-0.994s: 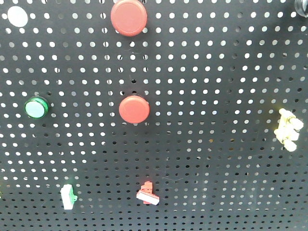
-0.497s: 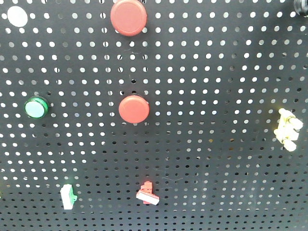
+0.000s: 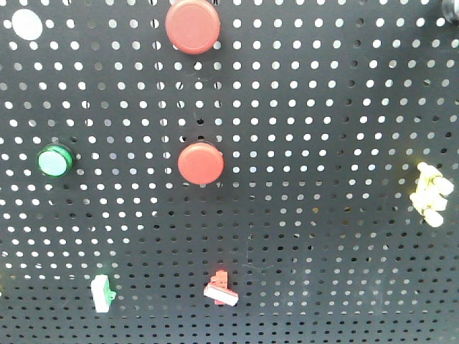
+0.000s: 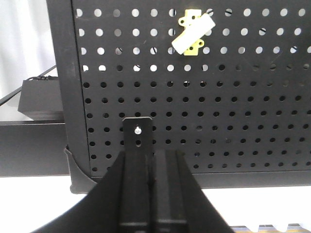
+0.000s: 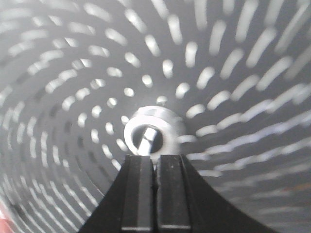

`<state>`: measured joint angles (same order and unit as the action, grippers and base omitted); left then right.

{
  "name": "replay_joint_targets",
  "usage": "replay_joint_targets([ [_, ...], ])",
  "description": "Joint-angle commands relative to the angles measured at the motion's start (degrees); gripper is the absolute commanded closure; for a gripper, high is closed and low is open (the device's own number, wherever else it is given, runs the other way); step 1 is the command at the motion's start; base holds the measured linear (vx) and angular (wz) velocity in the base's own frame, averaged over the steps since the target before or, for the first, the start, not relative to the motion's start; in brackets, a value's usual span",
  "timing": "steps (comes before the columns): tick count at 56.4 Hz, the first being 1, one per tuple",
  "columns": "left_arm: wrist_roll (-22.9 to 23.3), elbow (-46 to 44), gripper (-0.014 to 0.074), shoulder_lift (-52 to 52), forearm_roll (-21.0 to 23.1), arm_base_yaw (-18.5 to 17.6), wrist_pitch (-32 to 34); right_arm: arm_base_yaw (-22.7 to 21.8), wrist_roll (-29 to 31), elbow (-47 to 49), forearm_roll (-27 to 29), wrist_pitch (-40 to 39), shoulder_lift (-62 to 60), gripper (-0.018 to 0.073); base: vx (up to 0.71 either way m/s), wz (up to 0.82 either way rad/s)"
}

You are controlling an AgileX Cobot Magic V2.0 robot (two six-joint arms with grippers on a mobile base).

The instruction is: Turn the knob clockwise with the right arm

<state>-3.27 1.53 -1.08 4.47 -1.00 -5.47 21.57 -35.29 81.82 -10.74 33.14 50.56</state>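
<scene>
Front view: a black perforated panel [image 3: 323, 143] carried two red round buttons, one at the top [image 3: 192, 26] and one at centre [image 3: 200, 163], a green round button [image 3: 54, 160] at left, a white-and-green switch [image 3: 102, 294] at lower left, a red-and-white switch [image 3: 220, 289] at lower centre, and a pale yellow fitting [image 3: 430, 193] at the right edge. Neither arm appeared here.

Right wrist view: the right gripper [image 5: 154, 194] had its jaws pressed together, holding nothing. The knob [image 5: 148, 136], a silvery round part on the panel, sat just beyond the fingertips; contact could not be judged. The surrounding holes were smeared into curved streaks.

Left wrist view: the left gripper [image 4: 151, 189] was likewise closed and empty, near the panel's lower edge, with a yellow-and-white switch [image 4: 193, 33] mounted above it.
</scene>
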Motion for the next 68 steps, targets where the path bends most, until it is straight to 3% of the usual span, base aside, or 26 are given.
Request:
replay_joint_targets([
  [1, 0.27, 0.65, 0.0603, -0.53, 0.16, -0.37, 4.92, 0.05, 11.82, -0.84, -1.4, -3.45, -4.29, 0.0568, 0.0, 0.0],
  [27, 0.27, 0.65, 0.0603, -0.53, 0.16, -0.37, 4.92, 0.05, 33.42, -33.74, -1.98, -6.15, -32.9, 0.0568, 0.0, 0.0],
  [33, 0.27, 0.65, 0.0603, -0.53, 0.16, -0.37, 4.92, 0.05, 34.05, -40.81, -1.98, -9.7, -36.1, 0.0568, 0.0, 0.0],
  [46, 0.27, 0.65, 0.0603, -0.53, 0.16, -0.37, 4.92, 0.05, 34.09, -52.68, -1.85, -26.59, -36.1, 0.0567, 0.0, 0.0],
  [68, 0.27, 0.65, 0.0603, -0.53, 0.16, -0.37, 4.92, 0.05, 34.09, -59.08, -1.85, -26.57, -36.1, 0.0567, 0.0, 0.0],
])
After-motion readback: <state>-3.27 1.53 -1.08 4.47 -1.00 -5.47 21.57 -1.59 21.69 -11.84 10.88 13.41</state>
